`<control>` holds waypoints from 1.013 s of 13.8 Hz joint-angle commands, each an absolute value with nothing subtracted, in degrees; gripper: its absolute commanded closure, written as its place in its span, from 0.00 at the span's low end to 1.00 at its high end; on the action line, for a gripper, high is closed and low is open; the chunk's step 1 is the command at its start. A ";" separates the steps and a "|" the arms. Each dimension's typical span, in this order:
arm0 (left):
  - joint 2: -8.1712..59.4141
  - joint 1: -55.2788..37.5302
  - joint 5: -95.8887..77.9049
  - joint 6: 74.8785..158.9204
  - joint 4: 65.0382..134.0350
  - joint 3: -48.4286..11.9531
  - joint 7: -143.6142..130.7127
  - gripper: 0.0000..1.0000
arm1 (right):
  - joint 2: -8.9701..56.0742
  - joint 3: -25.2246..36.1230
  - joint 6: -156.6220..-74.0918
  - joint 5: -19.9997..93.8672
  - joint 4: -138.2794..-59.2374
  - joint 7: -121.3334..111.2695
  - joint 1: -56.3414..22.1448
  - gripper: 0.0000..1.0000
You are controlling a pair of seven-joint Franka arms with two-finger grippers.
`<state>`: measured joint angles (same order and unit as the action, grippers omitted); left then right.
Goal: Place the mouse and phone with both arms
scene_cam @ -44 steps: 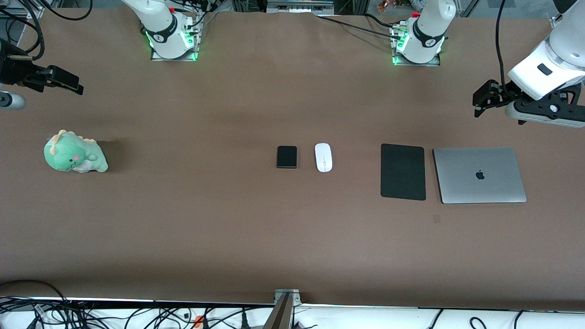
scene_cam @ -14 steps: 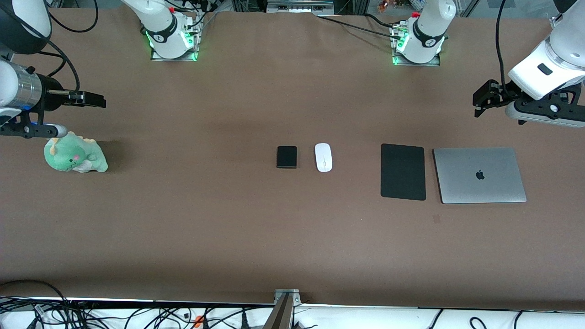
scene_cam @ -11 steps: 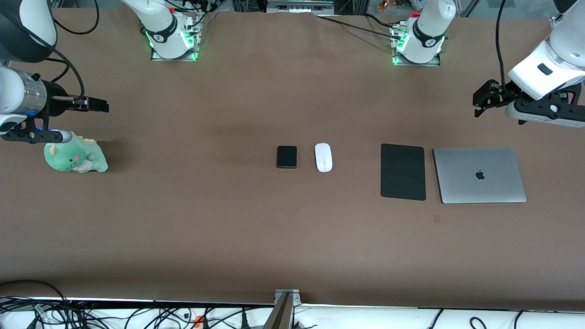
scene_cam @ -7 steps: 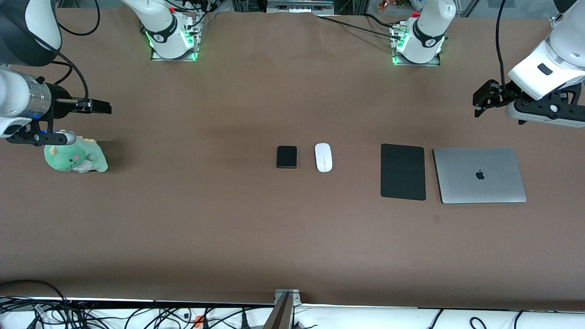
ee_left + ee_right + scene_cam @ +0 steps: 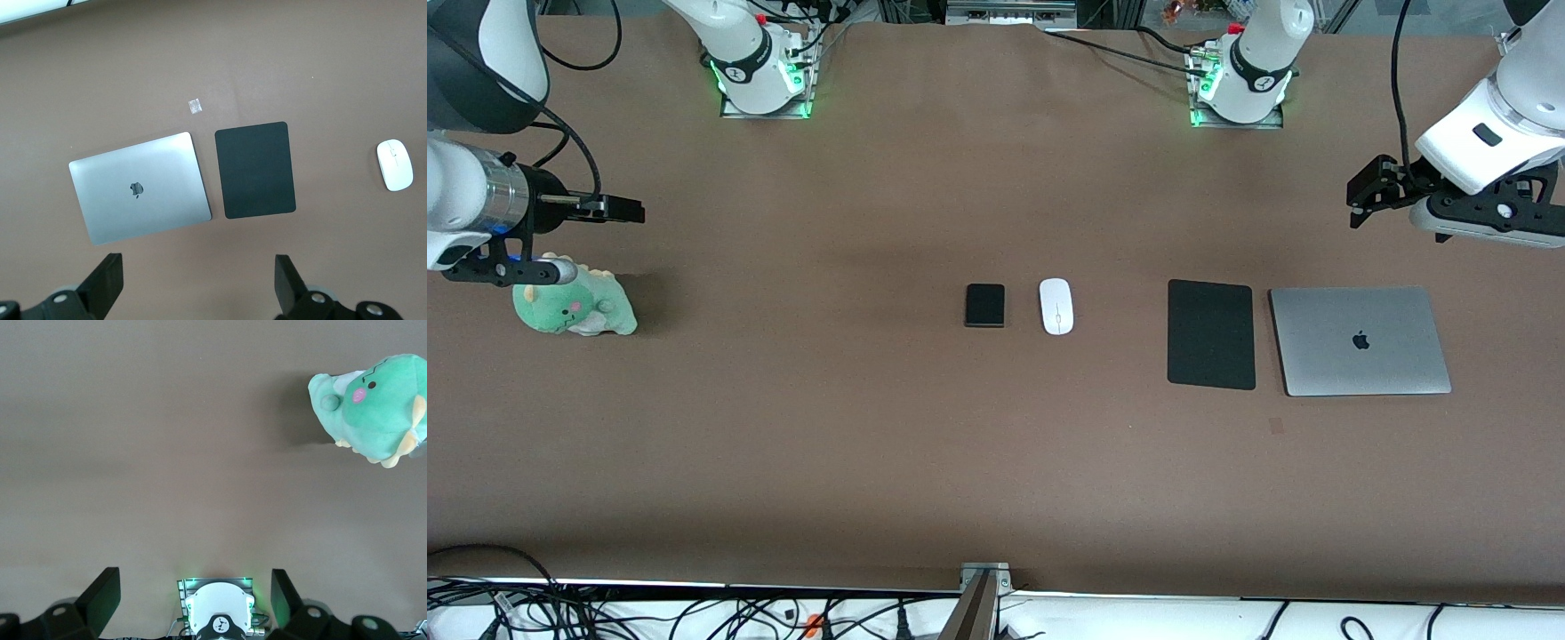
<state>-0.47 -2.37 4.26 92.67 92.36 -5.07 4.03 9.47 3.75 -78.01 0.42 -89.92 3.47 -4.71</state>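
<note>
Since the earlier frames only the right arm has moved: it has swung in at the left edge of the front view. Its right gripper (image 5: 618, 210) now hangs above the bare table, just above the green plush dinosaur (image 5: 574, 307) in the picture, with fingers spread wide and nothing between them. At the upper right edge of the frame the left arm waits, the left gripper (image 5: 1371, 188) also fully open and empty, over the table above the closed silver laptop (image 5: 1359, 340). In the centre of the frame the black phone (image 5: 985, 305) and the white mouse (image 5: 1056, 306) lie flat side by side, close but apart. A black mouse pad (image 5: 1211, 333) lies just beside the laptop, between it and the mouse.
</note>
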 commanded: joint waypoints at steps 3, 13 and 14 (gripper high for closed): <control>0.44 -2.72 5.36 91.32 90.79 -4.92 4.13 0.00 | 10.02 3.95 -77.08 0.35 -89.03 2.72 -4.04 0.00; 16.50 -3.86 4.22 92.71 91.23 -14.92 -3.74 0.00 | 10.19 4.13 -77.34 0.44 -89.03 2.99 -3.87 0.00; 18.61 -4.39 4.13 94.81 91.14 -16.59 -7.17 0.00 | 10.37 4.13 -77.34 0.44 -88.95 2.81 -3.87 0.00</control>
